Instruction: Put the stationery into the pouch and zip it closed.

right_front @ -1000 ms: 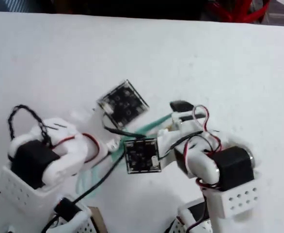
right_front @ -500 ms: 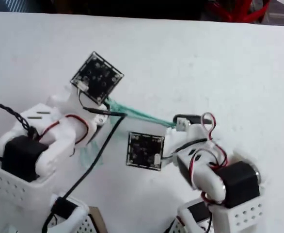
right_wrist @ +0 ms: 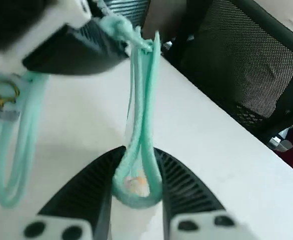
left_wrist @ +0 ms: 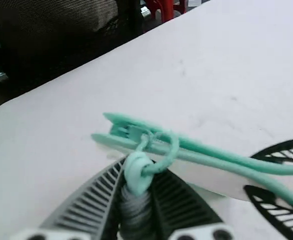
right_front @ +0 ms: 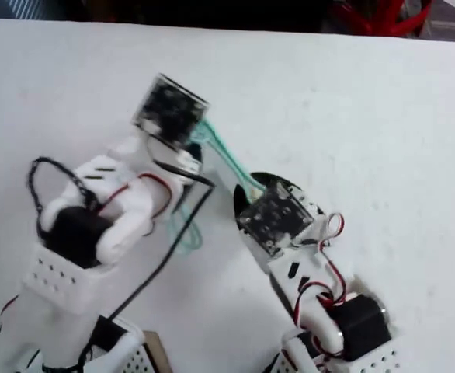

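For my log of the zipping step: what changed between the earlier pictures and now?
The left pincer, shut on the zipper pull, moved away from the right pincer, farther across the table, drawing the pouch taut between them. The right pincer kept its hold.

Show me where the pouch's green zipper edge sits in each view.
High view: zipper edge runs diagonally between the two arms.
Left wrist view: it stretches away from the left gripper.
Right wrist view: it leads straight into the right gripper.
Shared landmark: the left gripper pinching the pull cord.
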Action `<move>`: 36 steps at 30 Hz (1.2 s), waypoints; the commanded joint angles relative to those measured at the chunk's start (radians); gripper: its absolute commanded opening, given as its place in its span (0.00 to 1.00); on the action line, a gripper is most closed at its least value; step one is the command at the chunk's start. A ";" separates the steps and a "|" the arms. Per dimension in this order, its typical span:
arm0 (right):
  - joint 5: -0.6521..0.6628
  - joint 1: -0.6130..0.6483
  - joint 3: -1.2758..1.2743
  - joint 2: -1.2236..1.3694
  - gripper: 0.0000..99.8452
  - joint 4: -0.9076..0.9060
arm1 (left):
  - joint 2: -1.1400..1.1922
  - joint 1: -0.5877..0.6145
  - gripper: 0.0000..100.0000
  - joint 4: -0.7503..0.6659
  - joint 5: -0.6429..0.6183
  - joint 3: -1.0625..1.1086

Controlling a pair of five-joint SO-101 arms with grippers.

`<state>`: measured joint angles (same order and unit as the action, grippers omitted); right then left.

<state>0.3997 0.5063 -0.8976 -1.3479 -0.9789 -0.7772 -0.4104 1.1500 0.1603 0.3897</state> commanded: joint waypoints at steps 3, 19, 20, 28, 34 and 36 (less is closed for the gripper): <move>-0.160 -0.001 -0.175 -0.068 0.02 0.185 | -0.008 -0.133 0.03 -0.038 -0.087 -0.002; -0.322 -0.125 -0.338 -0.081 0.02 0.432 | -0.005 -0.522 0.03 0.055 0.044 0.012; -0.324 -0.125 -0.344 -0.084 0.02 0.437 | -0.005 -0.535 0.03 0.048 0.040 0.008; -0.316 -0.127 -0.345 -0.084 0.02 0.397 | -0.013 -0.467 0.03 -0.058 0.038 0.000; -0.258 -0.094 -0.348 -0.154 0.02 0.329 | -0.013 -0.288 0.03 -0.060 0.038 -0.081; -0.236 -0.042 -0.353 -0.214 0.02 0.275 | -0.013 -0.252 0.03 -0.060 0.038 -0.110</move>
<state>0.1297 0.4112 -1.2398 -1.5198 -0.6398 -0.7741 -0.6820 1.1239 0.1803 0.3759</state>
